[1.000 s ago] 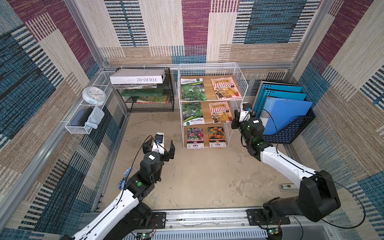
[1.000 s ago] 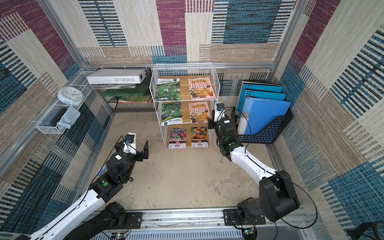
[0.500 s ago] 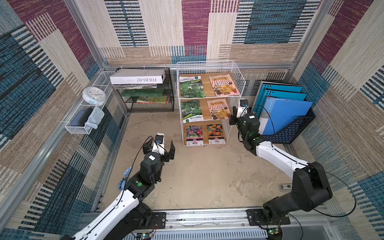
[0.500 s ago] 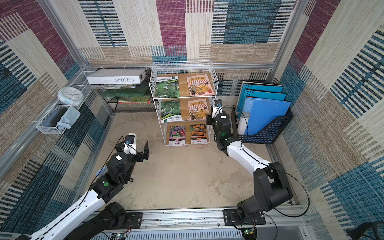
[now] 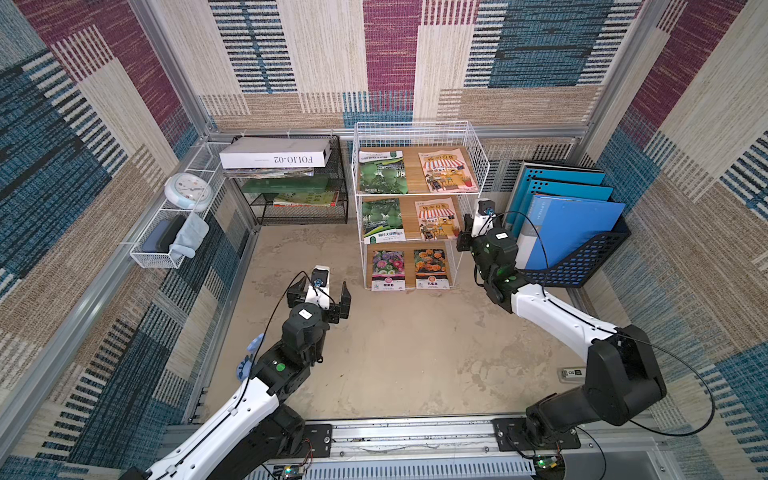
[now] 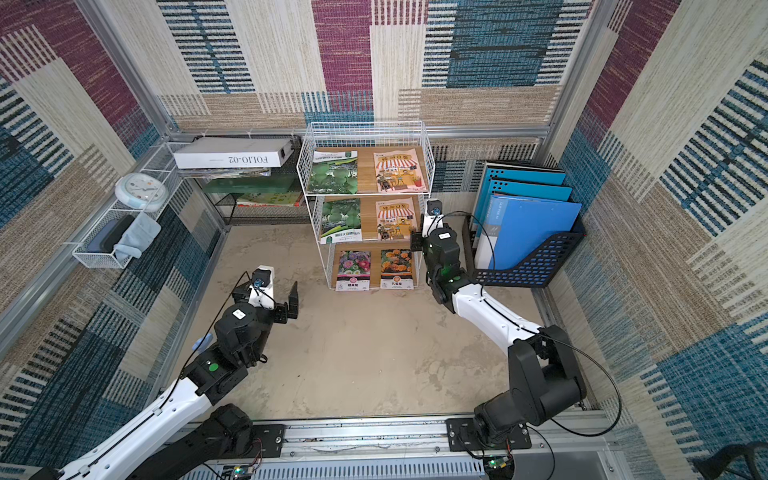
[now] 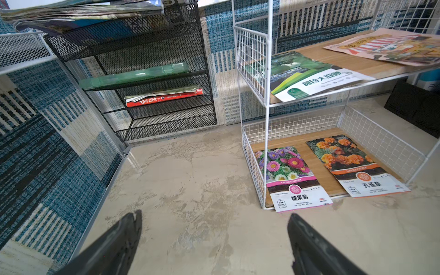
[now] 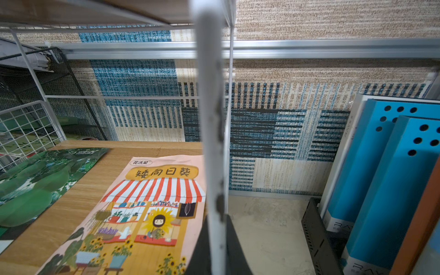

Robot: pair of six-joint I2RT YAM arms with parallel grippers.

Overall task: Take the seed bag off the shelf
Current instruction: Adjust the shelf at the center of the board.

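Since both top views take in the whole cell, we enter the shelf (image 5: 478, 166) (image 6: 428, 166) first: three boards, set at the back wall between the black rack (image 5: 299, 212) and the folders (image 5: 573, 232) in their black holder (image 5: 582, 270). Lying flat on it, two to a board:
- top green bag (image 5: 382, 172) and top sunflower bag (image 5: 446, 170);
- middle green bag (image 5: 382, 218) and middle sunflower bag (image 5: 436, 218);
- chrysanthemum bag (image 5: 388, 270) and marigold bag (image 5: 430, 268) at the bottom.

We count all six on the shelf. The left gripper (image 5: 319, 291) (image 6: 266, 295) hangs over the floor (image 5: 415, 353), in front of the shelf and to its left, jaws wide apart and empty. The right gripper (image 5: 462, 241) (image 6: 415, 243) sits at the shelf's front right post, level with the middle board, just beside the middle sunflower bag.

Left wrist view: both fingers (image 7: 119, 238) spread over the floor, nothing between them. Ahead we note the chrysanthemum bag (image 7: 288, 176) and marigold bag (image 7: 352, 164), their lower ends jutting past the bottom board's front edge. Above them the middle green bag (image 7: 309, 73) reaches its board's front edge. The black rack (image 7: 154, 47) stands beside the shelf, apart from it.

Right wrist view: the post (image 8: 212, 119) runs up between the two dark fingers (image 8: 238, 250), which press on it from either side. We record the jaws as clamped on the post. The middle sunflower bag (image 8: 147, 214) lies flat on its board just beside the post, the middle green bag (image 8: 35, 185) beyond it. The folders (image 8: 381, 178) stand on the post's other side.
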